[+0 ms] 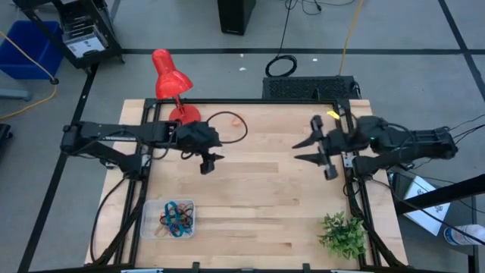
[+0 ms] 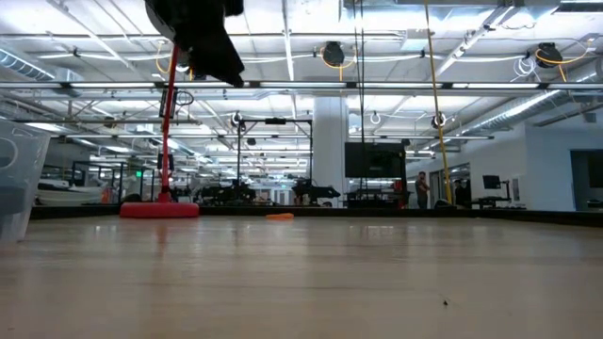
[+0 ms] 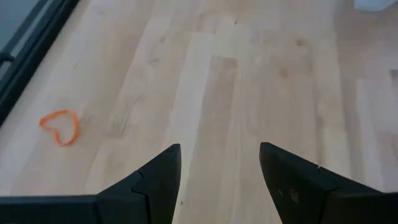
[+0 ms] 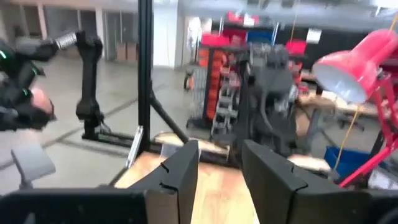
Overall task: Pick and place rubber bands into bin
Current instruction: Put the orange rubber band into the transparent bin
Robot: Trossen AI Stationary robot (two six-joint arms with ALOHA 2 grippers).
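Pale, striped wood makes up the table (image 1: pixel 265 205), and at eleven o'clock on it stands a bright red lamp (image 1: pixel 170 76). One orange rubber band (image 3: pixel 60 126) lies near it. At seven o'clock the clear bin (image 1: pixel 150 220) shows blue, orange and black loops; at five, a green plant (image 1: pixel 342 233).

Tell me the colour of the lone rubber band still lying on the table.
Orange. The rubber band shows best in the left wrist view.

The clear bin (image 1: pixel 148 220) holds tangled coloured rubber bands (image 1: pixel 177 217); one orange band (image 1: pixel 237 120) lies well apart.
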